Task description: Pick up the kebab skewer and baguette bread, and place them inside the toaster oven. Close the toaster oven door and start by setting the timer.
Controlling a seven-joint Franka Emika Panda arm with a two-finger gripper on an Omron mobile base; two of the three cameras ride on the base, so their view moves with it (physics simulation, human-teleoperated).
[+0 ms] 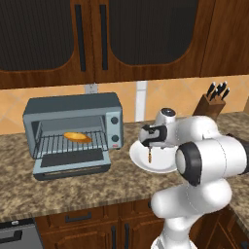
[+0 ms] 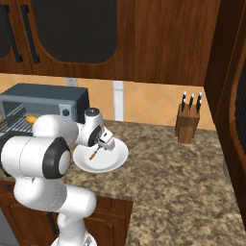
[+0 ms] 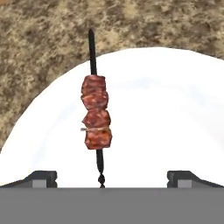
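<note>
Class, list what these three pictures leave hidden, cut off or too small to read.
- Oven: right base view, left part cut off by the edge and the arm.
- Skewer: left base view, too small to show the meat.
- Plate: hand view, near rim cut off at the bottom.

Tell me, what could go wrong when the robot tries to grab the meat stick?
The kebab skewer is thin and lies flat on the white plate, so the open end effector might close and miss it or push it aside. One end sticks out past the plate's rim, so a nudge could tip it onto the counter. Later, it might snag on the toaster oven rack beside the baguette bread.
</note>
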